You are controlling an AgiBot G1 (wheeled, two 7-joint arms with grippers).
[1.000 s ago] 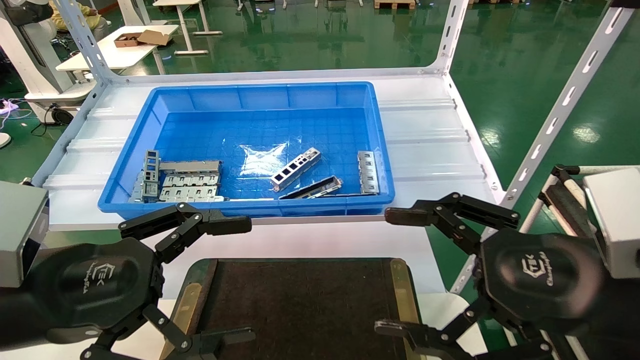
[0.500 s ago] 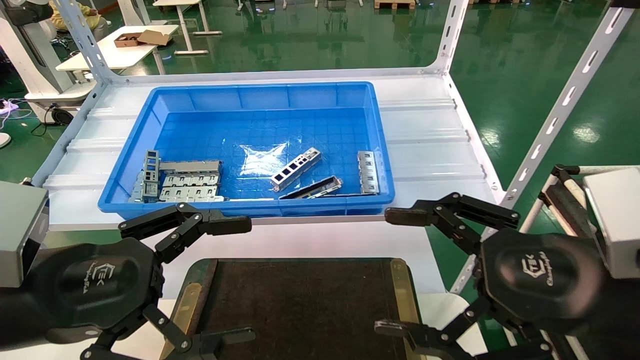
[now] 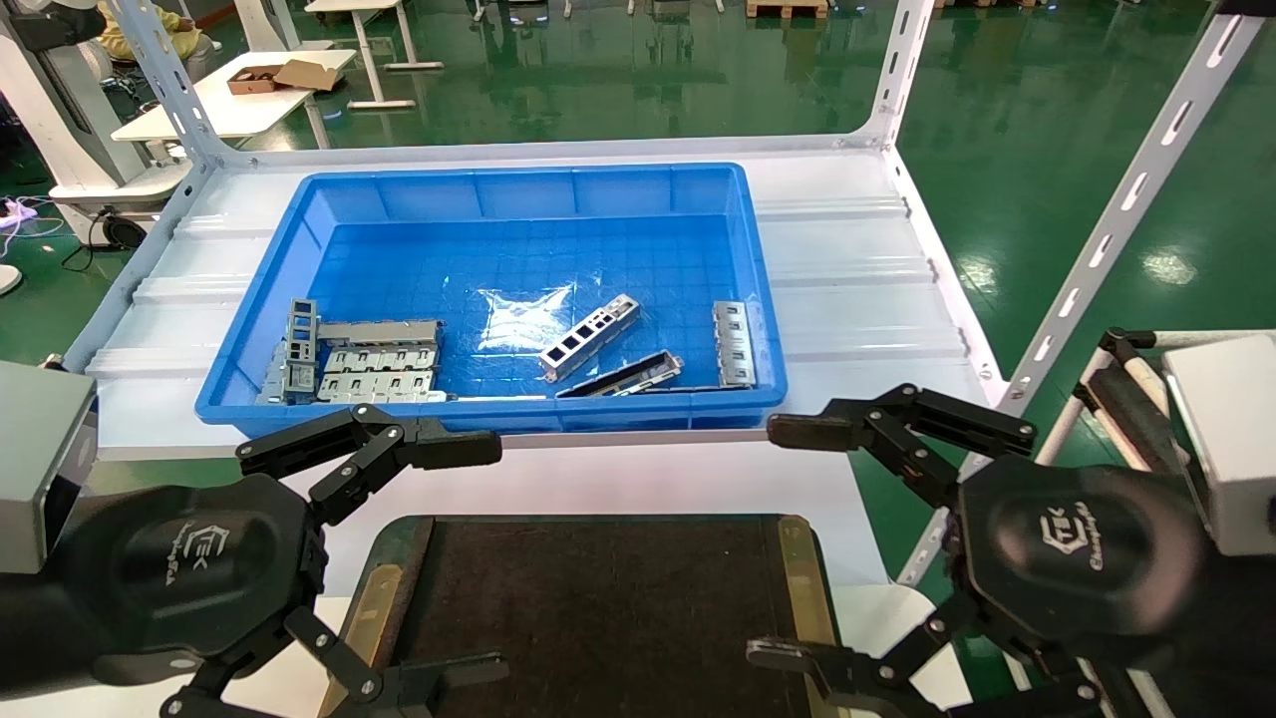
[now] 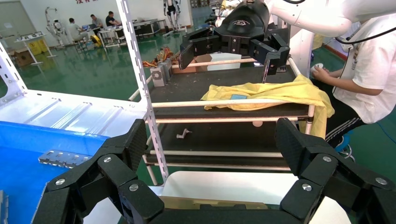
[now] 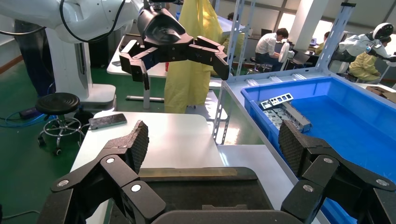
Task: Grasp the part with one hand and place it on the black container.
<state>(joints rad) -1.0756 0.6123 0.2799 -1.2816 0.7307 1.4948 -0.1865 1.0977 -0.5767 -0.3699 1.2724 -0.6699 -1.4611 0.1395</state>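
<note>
Head view: part (image 3: 589, 337) lies in the bin (image 3: 259, 299), tray (image 3: 598, 598) bare; left gripper (image 3: 469, 558) and right gripper (image 3: 797, 543) hover wide open, empty.

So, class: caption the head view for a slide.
Open left gripper and right gripper flank matte black tray; blue plastic bin beyond.

Windowed silver-grey part (image 3: 589, 337) lying diagonally, mid-bin; matte black container (image 3: 598, 598) nearer, bare.

Part (image 3: 589, 338): bare silver-grey sheet metal, slight sheen. Blue bin (image 3: 299, 224): glossy moulded plastic. Black container (image 3: 598, 598): matt, rough-looking surface with dull brass-toned side strips.
</note>
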